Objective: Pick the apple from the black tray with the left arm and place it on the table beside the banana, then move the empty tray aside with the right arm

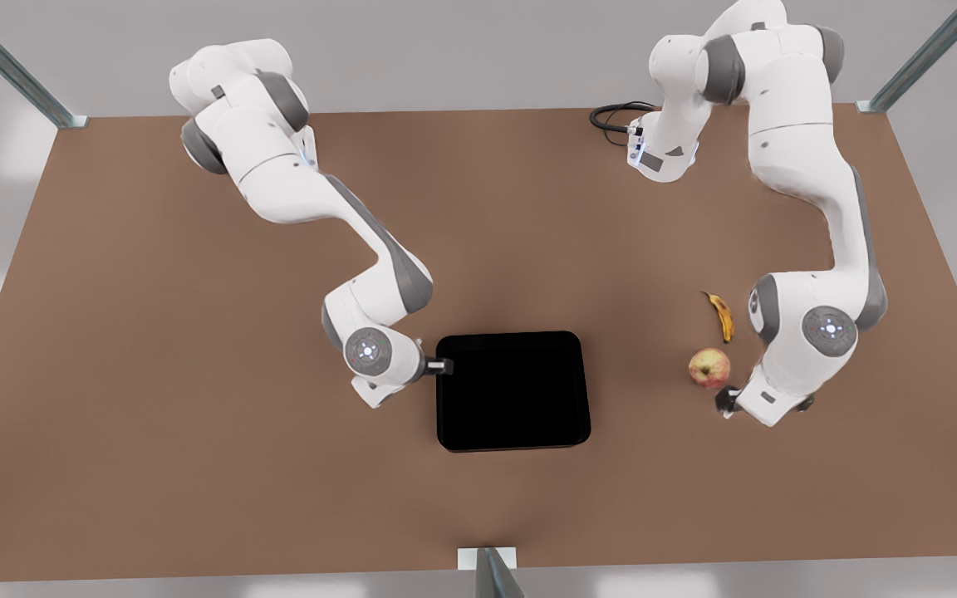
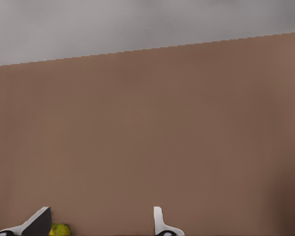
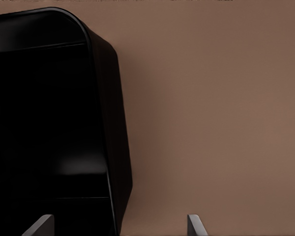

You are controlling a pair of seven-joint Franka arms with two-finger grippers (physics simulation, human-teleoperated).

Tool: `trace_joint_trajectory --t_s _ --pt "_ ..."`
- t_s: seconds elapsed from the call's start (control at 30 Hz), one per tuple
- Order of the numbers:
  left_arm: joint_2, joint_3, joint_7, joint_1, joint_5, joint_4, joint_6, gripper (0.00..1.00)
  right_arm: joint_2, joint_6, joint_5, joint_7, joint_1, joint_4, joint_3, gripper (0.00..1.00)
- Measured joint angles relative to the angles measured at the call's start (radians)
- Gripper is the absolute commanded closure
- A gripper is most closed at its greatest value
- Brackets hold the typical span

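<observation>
1. Apple (image 1: 709, 367) off the tray, resting on the table (image 1: 154, 332) near the front view's right, just beside the near end of the banana (image 1: 721, 316); placement judged done.
2. Left gripper (image 1: 725, 400) just near of the apple, fingers (image 2: 160, 223) spread apart, holding nothing.
3. Right gripper (image 1: 444, 365) at the black tray (image 1: 513, 390), on its edge toward the front view's left; in the right wrist view fingers apart, straddling the rim, not yet clamped.
4. Step in hand: moving the empty tray aside. Next move calls for closing on the rim, then sliding clear of the fruit.
5. Tray flat, long axis roughly left to right in the front view; banana lying far to near.
</observation>
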Motion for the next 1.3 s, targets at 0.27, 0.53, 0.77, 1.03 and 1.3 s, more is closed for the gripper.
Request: trace_joint_trajectory --t_s 0.27,0.53,0.77,1.03,1.3 --pt "-0.315 -0.023 0.003 -0.043 -0.092 -0.086 -0.276 0.00 0.072 0.094 -0.035 0.071 0.028 -0.032 0.032 0.00" --pt "-0.315 -0.031 -0.005 -0.057 -0.091 -0.102 -0.329 0.00 0.104 0.179 -0.060 0.095 -0.007 -0.063 0.026 0.08" --pt "-0.310 -0.031 -0.010 -0.058 -0.087 -0.104 -0.342 0.00 0.110 0.225 -0.059 0.111 -0.008 -0.055 0.031 0.48" --pt "-0.311 -0.031 -0.015 -0.059 -0.085 -0.103 -0.346 0.00 0.112 0.260 -0.062 0.127 -0.008 -0.054 0.040 0.94" --pt "-0.315 -0.031 -0.019 -0.066 -0.084 -0.100 -0.348 0.00 0.061 0.253 -0.040 0.119 -0.013 -0.050 0.104 0.97"
